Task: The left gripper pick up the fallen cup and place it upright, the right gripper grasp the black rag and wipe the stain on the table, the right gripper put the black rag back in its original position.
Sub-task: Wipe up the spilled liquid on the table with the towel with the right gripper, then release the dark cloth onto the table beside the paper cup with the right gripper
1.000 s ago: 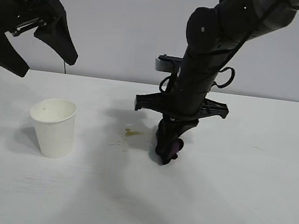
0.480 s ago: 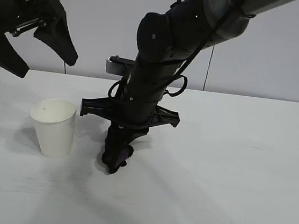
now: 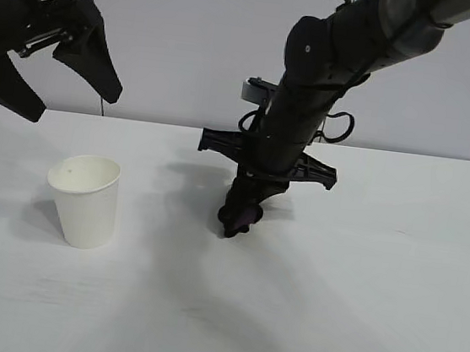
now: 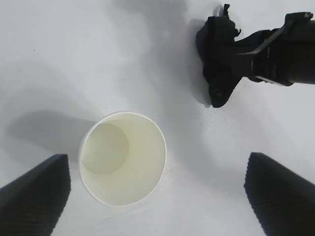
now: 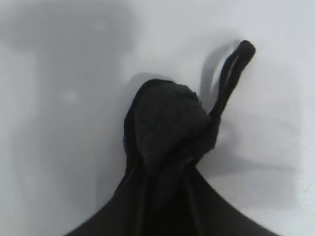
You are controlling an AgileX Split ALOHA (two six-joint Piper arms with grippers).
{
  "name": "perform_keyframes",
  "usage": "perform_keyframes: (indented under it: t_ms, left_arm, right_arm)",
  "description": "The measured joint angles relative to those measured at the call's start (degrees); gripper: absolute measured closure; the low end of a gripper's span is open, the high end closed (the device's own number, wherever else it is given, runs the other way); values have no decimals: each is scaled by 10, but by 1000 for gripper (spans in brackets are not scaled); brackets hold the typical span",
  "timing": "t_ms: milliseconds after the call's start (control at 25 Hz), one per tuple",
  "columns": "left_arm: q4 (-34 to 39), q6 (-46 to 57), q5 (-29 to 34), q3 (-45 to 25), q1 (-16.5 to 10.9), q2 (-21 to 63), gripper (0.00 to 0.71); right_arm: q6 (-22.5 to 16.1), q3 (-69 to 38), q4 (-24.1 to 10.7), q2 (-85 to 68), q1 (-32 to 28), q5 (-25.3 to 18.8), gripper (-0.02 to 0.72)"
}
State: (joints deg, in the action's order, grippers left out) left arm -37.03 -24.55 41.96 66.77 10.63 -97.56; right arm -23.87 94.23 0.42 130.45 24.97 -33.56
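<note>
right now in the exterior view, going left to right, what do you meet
left gripper → cup → black rag held by the right gripper, pressed to the table

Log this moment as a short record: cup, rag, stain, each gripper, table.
cup: upright on the table, mouth up, looks empty in the left wrist view
black rag: bunched between the right gripper's fingers, pressed to the table
stain: none visible in any view
right gripper: pointing down at the table, right of the cup, shut on the rag
left gripper: raised above and behind the cup, fingers wide open, holding nothing
table: white
</note>
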Motion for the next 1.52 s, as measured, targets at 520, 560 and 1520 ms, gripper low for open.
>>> perform_keyframes:
  t_ms: [520,560,1520]
  left_arm:
    - [0,0,0,0,0,0,17]
    - [0,0,0,0,0,0,17]
    - [-1,0,1,0,0,0,17]
  right_arm:
    - [12,1,-19,2,104,2,609]
    - [11,1,-19,2,105,2,609]
    - [1,-205,-74,-207,-12,-72,549]
